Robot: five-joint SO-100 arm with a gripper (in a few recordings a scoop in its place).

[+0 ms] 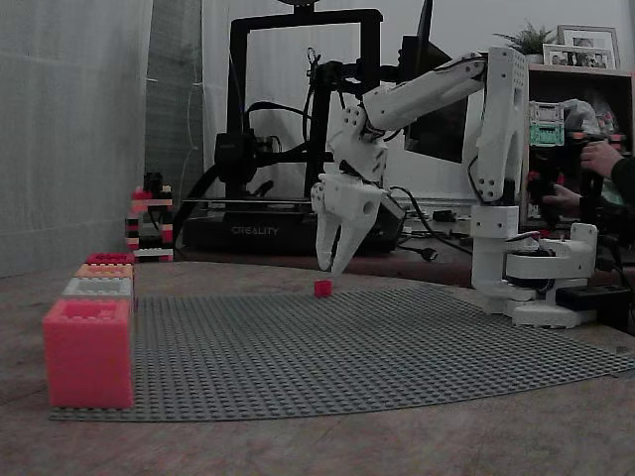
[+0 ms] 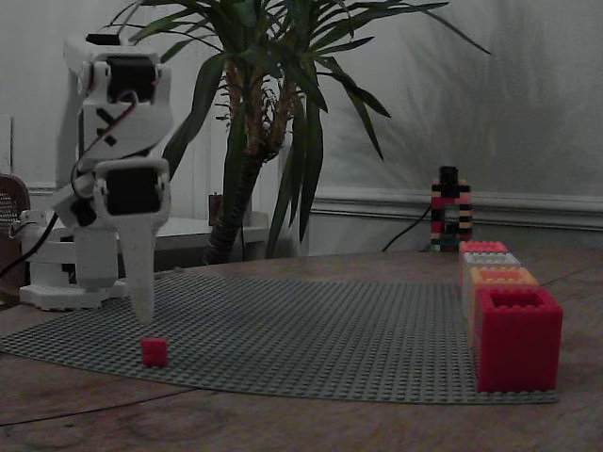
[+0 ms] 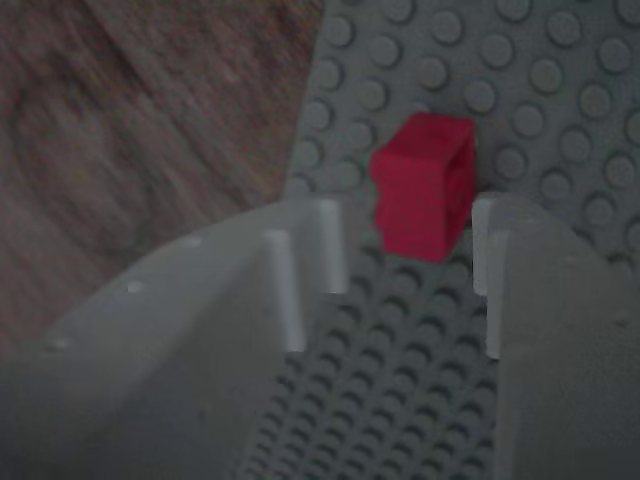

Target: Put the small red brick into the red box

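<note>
On the grey baseplate (image 1: 397, 347), slightly open jaws hover over the small red brick (image 3: 425, 187), nothing between.

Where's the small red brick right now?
The small red brick sits on the grey baseplate near its edge, just beyond the gripper and its slightly open jaws in the wrist view, far from the row of boxes.

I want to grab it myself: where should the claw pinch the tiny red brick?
Probably from straight above, pinching two opposite flat sides of the tiny red cube-like toy brick. It sits alone and upright on the grey studded baseplate, and the white gripper hangs slightly open near it.
</note>
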